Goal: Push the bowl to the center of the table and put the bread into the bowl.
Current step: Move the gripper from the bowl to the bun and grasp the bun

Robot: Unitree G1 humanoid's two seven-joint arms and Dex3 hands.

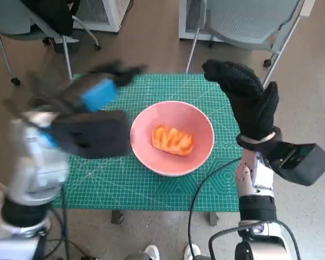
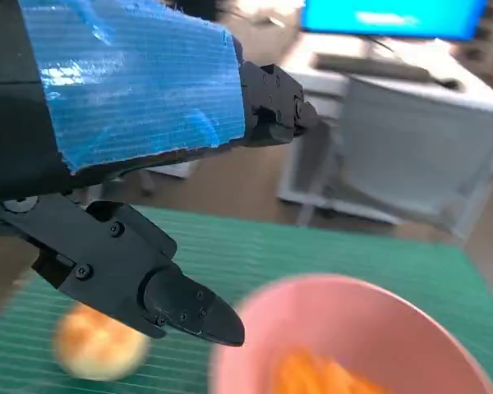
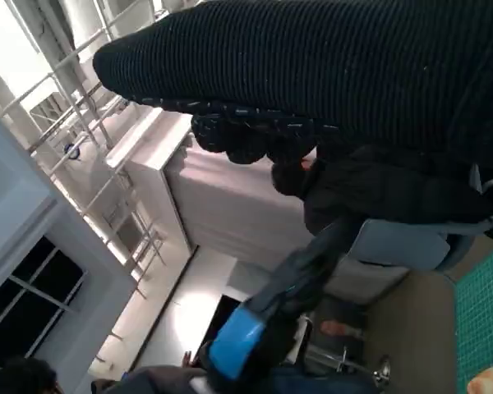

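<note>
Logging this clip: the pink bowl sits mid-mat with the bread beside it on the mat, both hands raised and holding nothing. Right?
Right, though another bread lies inside the pink bowl, as the head view shows. The rest holds: left hand and right hand hold nothing.

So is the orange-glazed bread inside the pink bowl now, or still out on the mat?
Inside. The orange-glazed bread lies on the floor of the round pink bowl, and neither hand touches it.

Bowl (image 1: 172,138) smooth pink plastic; right hand (image 1: 248,100) knitted cloth; mat (image 1: 151,184) matt green.
</note>
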